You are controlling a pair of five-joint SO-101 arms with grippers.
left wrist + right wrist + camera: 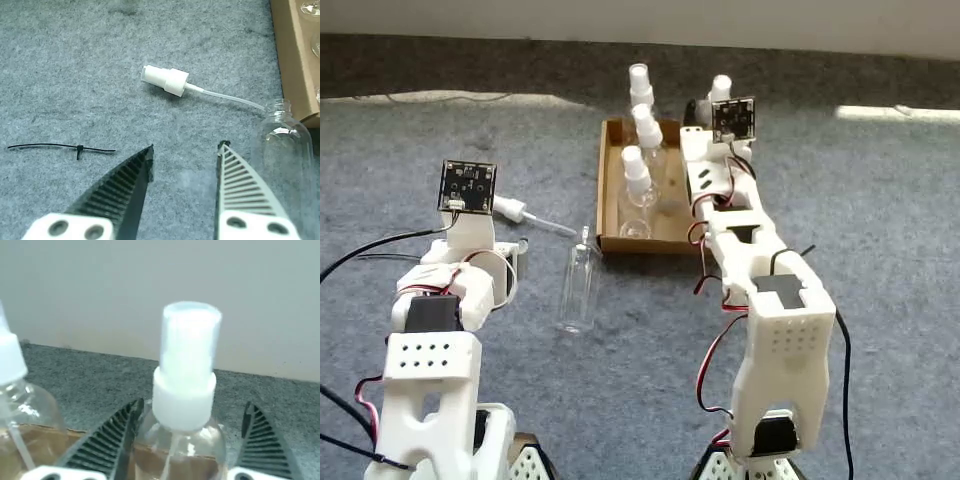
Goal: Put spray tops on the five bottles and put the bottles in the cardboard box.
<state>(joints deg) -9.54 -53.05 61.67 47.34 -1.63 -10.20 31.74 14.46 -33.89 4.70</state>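
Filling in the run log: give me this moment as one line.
left gripper open near loose spray top | right gripper open around capped bottle | uncapped bottle lying beside cardboard box

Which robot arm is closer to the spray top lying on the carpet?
Left. The left arm has open jaws just short of the spray top; the right arm is away at the cardboard box, jaws around a capped bottle.

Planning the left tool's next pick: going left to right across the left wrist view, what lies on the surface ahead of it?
tie → spray top → bottle
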